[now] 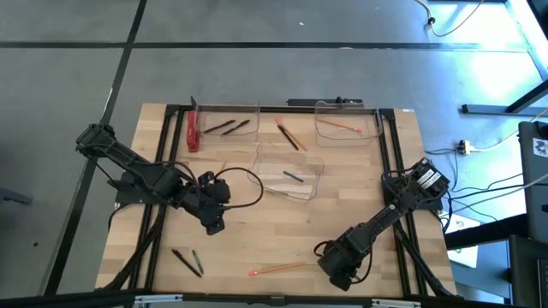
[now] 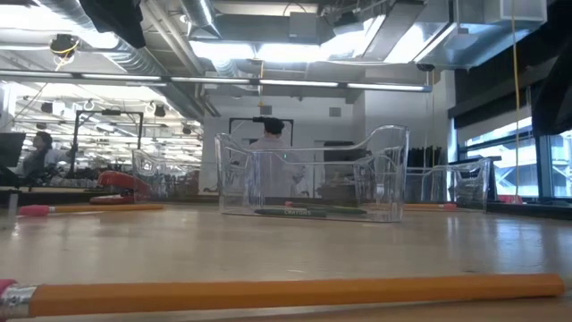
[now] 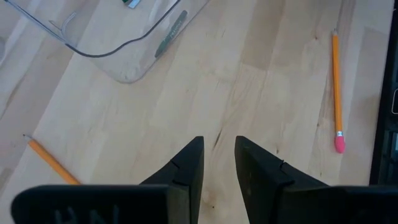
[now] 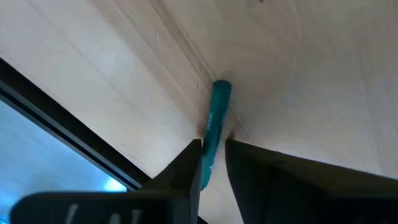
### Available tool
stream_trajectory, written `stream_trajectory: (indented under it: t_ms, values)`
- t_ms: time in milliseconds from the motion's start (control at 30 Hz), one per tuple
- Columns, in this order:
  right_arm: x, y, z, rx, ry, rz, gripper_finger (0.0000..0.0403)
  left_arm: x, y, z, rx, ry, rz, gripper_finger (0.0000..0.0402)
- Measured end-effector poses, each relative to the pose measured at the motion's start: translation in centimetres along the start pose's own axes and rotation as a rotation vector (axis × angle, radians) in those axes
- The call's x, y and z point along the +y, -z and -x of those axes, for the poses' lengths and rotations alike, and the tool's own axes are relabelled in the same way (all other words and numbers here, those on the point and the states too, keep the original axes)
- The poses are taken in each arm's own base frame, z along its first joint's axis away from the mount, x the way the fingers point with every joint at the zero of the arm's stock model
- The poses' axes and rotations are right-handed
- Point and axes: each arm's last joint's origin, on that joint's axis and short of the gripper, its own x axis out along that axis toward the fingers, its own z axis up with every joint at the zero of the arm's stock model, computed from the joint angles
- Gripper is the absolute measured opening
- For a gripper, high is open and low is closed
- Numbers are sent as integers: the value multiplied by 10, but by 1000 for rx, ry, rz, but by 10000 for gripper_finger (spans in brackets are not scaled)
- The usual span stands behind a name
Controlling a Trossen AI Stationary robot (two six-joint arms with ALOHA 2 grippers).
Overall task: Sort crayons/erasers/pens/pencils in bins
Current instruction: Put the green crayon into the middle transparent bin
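The right gripper [image 4: 212, 163] straddles a green crayon [image 4: 216, 118] low near the table's front edge. The left gripper [image 3: 219, 163] hovers empty, slightly parted. The bins [image 1: 289, 178] hold a few sticks; a pencil [image 1: 276, 269] and others [image 1: 187, 261] remain loose.

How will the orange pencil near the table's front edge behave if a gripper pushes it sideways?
The pencil looks slim and rigid, so it will probably roll or pivot, not bend. It lies flat on smooth wood, so it may slide easily.

Grey floor [image 1: 257, 68], ceiling ducts [image 2: 134, 54], bright windows [image 2: 509, 161]
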Motion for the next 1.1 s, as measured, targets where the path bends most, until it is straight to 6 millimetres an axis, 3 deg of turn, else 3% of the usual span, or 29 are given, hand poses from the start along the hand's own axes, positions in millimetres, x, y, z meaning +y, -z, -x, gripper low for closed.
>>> stream_trajectory:
  t_ms: [567, 867, 1100]
  values:
    - [-7, -2, -6, -4, -19, -15, 78, 0, 0, 0, 0, 0, -1, 83]
    - [-8, -1, -6, -8, -16, 6, 16, 0, 0, 0, 0, 0, 0, 83]
    - [-9, -1, -6, -25, 1, -35, 51, 0, 0, 0, 0, 0, 0, 83]
